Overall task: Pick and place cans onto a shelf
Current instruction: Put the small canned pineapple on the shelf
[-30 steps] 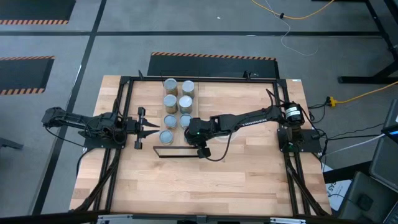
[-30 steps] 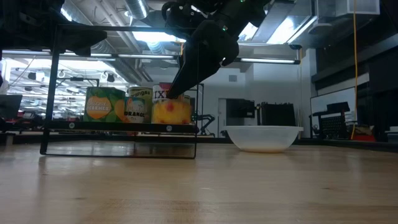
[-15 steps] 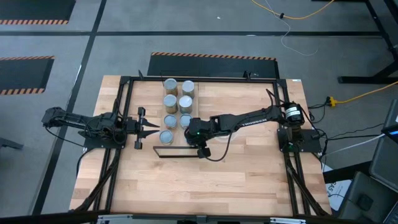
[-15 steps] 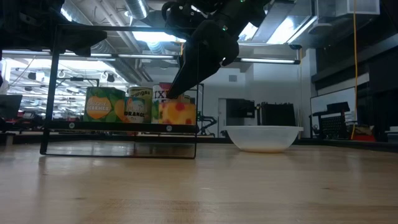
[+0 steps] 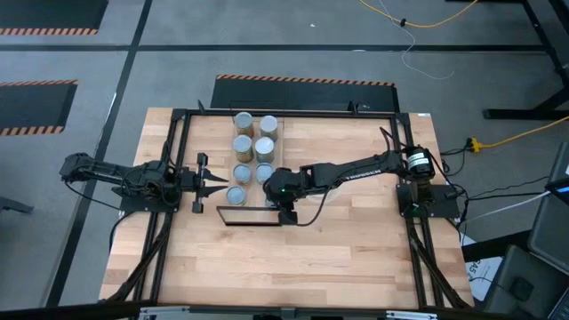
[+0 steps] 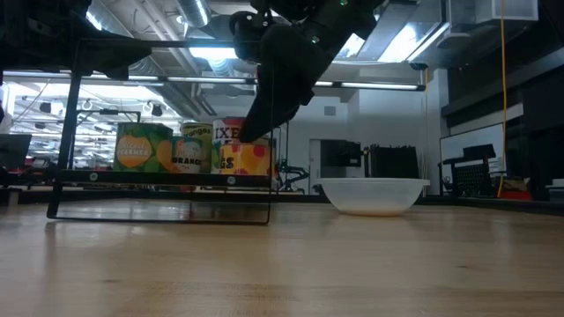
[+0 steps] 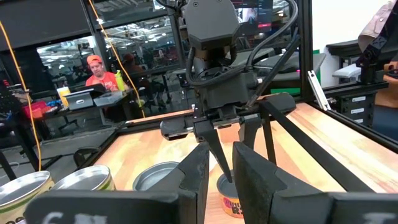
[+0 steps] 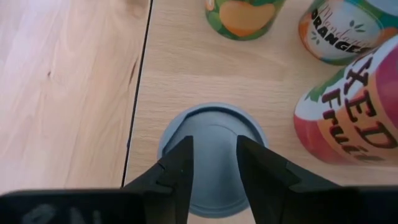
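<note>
A can with a blue-grey top (image 8: 214, 121) stands upright on the light-wood shelf (image 8: 180, 68), close to its black-framed near edge (image 5: 253, 223). My right gripper (image 8: 214, 142) comes down on it from the table's right, its fingers a little apart. In the low view this can (image 6: 248, 158) is the rightmost in a row with a green can (image 6: 143, 148) and an orange can (image 6: 192, 151). Several more cans (image 5: 253, 133) stand in two columns farther back. My left gripper (image 5: 220, 184) waits at the table's left, level, with a narrow gap and nothing in it. My right gripper has both fingertips (image 8: 185, 144) down on the can's round top (image 8: 214, 121), near its middle. The fingers slant down from above and from the table's right. Only the lid shows in the gap between them. The can stands upright on the shelf board.
A white bowl (image 6: 370, 195) sits on the table right of the shelf. A mixed-fruit can (image 8: 354, 118) stands close beside the touched can on its far side. In the room behind, a person with a red cap (image 7: 96, 71) sits at a desk. The table's near half is bare wood (image 5: 293, 267).
My right gripper has rolled about its own line without shifting place. The can under it has turned on the spot and shows another part of its label. The shelf, with the green and orange cans on it, has slid a little toward the table's left edge.
</note>
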{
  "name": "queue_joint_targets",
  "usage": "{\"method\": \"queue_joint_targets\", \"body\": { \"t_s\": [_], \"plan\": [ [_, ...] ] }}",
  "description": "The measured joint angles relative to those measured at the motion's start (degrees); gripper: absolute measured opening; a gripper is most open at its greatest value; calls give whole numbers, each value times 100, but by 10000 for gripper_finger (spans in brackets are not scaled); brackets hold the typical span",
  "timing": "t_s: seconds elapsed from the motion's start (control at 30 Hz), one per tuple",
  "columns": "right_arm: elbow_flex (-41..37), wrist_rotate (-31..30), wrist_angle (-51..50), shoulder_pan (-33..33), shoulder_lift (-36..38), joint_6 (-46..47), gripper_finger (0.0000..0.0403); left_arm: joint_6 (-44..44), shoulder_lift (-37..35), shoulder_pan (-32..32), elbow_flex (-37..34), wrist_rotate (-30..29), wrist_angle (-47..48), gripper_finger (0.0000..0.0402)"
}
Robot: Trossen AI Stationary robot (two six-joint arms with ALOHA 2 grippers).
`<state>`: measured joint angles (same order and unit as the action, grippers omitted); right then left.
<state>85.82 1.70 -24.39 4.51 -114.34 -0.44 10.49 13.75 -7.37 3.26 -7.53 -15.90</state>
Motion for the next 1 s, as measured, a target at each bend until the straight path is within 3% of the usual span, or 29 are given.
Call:
{"method": "queue_joint_targets", "body": {
  "t_s": [0.43,0.73,1.0],
  "plan": [
    [10,-88,-191,2,2,-125,127,-131,1,1,-1,-2,138,64],
    [761,-473,-1757,4,2,-113,127,-132,1,-1,-1,0,146,64],
    [1056,-504,-2134,-2,13,626,127,-132,1,-1,-1,-2,146,64]
  ]
}}
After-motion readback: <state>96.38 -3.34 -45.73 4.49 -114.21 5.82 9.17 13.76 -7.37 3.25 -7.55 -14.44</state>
